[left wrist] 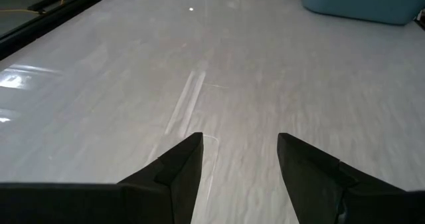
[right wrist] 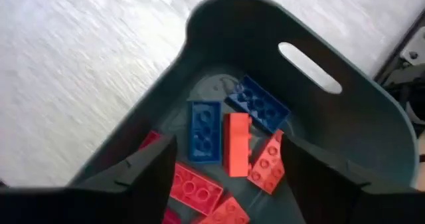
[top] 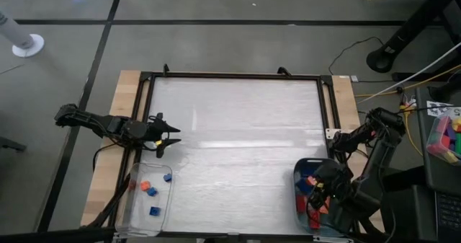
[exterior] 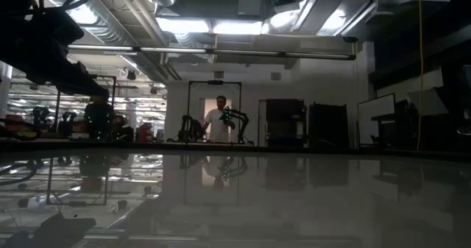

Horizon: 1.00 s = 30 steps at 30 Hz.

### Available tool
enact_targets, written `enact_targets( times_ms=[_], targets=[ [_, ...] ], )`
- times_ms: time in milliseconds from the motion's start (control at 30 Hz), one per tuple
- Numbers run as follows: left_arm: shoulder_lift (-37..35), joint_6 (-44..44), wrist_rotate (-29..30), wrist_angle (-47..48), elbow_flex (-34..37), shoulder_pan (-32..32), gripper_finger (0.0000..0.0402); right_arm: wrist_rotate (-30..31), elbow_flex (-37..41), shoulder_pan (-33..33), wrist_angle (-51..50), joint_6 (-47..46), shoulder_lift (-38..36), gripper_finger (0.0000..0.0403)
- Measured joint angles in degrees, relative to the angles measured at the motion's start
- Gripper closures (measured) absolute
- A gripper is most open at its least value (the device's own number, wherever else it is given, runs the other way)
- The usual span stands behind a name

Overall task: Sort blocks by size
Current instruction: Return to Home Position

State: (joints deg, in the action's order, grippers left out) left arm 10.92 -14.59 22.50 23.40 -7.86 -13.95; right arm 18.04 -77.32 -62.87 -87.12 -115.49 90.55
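Note:
Several red and blue bricks [right wrist: 219, 151] lie in a grey-blue bin [top: 301, 172] at the table's near right corner. An orange-red brick [right wrist: 237, 144] lies among them. My right gripper [right wrist: 226, 174] is open above the bin, its fingers on either side of the bricks and touching none; it also shows in the high view [top: 322, 191]. A clear tray [top: 137, 215] at the near left holds one orange brick [top: 145, 186] and three blue bricks [top: 153, 201]. My left gripper [top: 171, 138] is open and empty over the table's left part, just beyond the tray; it also shows in the left wrist view [left wrist: 240, 154].
A black frame [top: 234, 76] runs around the white table top. A pile of pink, green and yellow bricks [top: 446, 133] sits off the table to the right, beside cables. A person [exterior: 218, 123] stands far back in the room. The bin also shows in the left wrist view [left wrist: 362, 1].

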Motion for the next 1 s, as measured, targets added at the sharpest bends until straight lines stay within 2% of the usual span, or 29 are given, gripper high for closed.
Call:
enact_targets(
  times_ms=[67, 133, 267, 433, 533, 767, 1000],
  targets=[
    [0.0, -0.02, 0.02, 0.02, 0.0, 0.0, 0.022, 2.06, -0.44, 0.29, -0.23, 0.37, -0.47, 0.013],
    [0.0, 0.0, 0.02, 0.02, 0.0, 0.01, 0.022, 7.28, -1.56, 0.37, -0.23, 3.05, -0.5, 0.0127],
    [0.0, 0.0, 0.02, 0.02, 0.0, 0.01, 0.022, 19.27, -4.93, 2.1, -0.2, 15.1, -1.78, 0.0126],
    [0.0, 0.0, 0.02, 0.0, 0.0, -0.01, 0.022, 28.79, -7.48, 7.97, 0.17, 30.9, -4.97, 0.0125],
    [0.0, -0.02, 0.02, 0.0, 0.0, -0.01, 0.022, 30.64, -7.8, 12.44, 0.76, 41.24, -6.98, 0.0125],
    [0.0, 0.0, 0.02, 0.0, 0.0, -0.01, 0.022, 30.26, -7.8, 23.95, 5.37, 64.35, -11.62, 0.0125],
    [0.0, 0.0, 0.01, 0.01, 0.0, 0.0, 0.022, 29.94, -7.8, 31.18, 6.8, 74.03, -16.85, 0.0125]
  ],
)
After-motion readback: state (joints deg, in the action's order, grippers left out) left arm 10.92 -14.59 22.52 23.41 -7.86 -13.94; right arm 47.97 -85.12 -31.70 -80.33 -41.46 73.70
